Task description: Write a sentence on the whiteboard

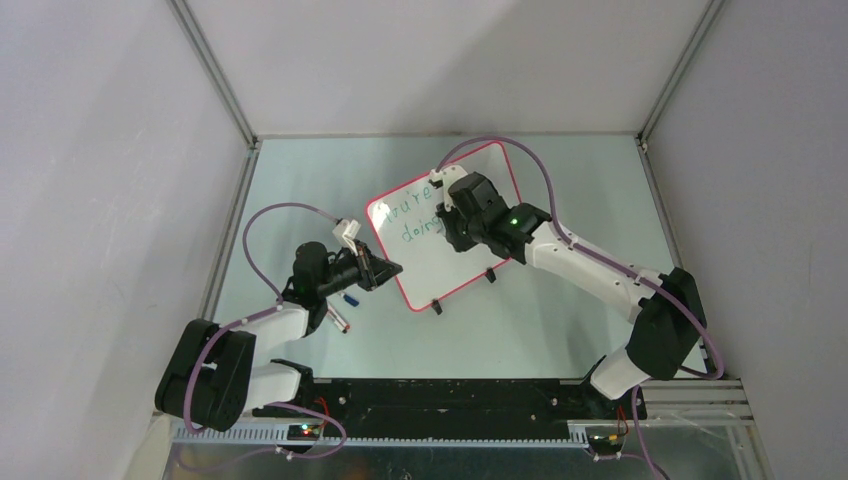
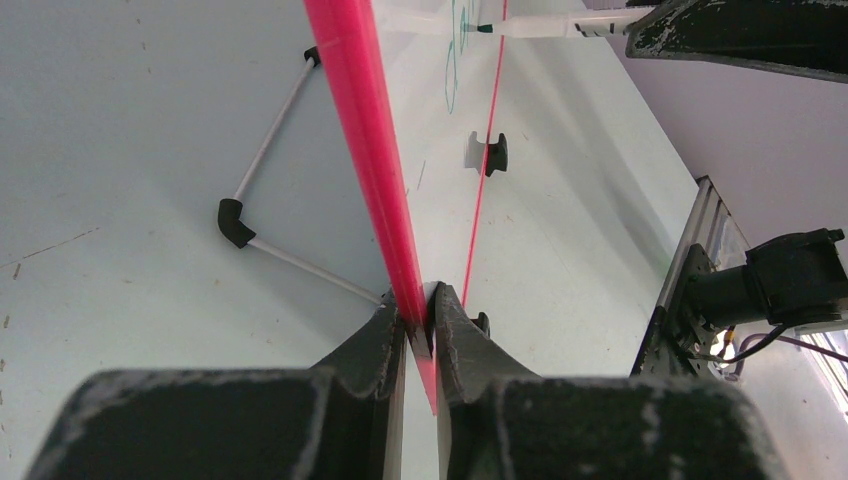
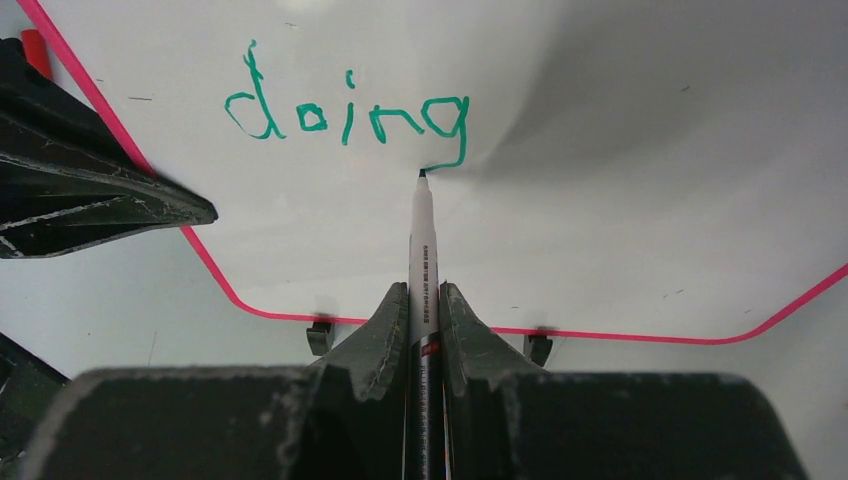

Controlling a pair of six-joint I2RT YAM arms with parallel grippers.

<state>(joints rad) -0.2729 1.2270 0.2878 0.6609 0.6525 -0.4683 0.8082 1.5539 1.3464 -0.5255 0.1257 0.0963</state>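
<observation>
Two tools engaged | left tool (image 2: pixel 420 305) clamped on whiteboard (image 3: pixel 620 180) rim | right tool (image 3: pixel 424 300) gripping marker (image 3: pixel 422 225), tip at the end of "doing" (image 3: pixel 345 110) | advice: light, even pressure.

Whiteboard (image 1: pixel 440 272) sits skewed mid-table, red rim, two lines of green writing (image 1: pixel 412 220) near its far-left corner, two black clip feet (image 1: pixel 437 307) on the near edge. Left gripper (image 1: pixel 393 268) is on the board's left edge; right gripper (image 1: pixel 445 226) is over the board at the end of the lower line. Small blue cap (image 1: pixel 352 298) and thin pen-like stick (image 1: pixel 340 321) lie beside the left arm.
</observation>
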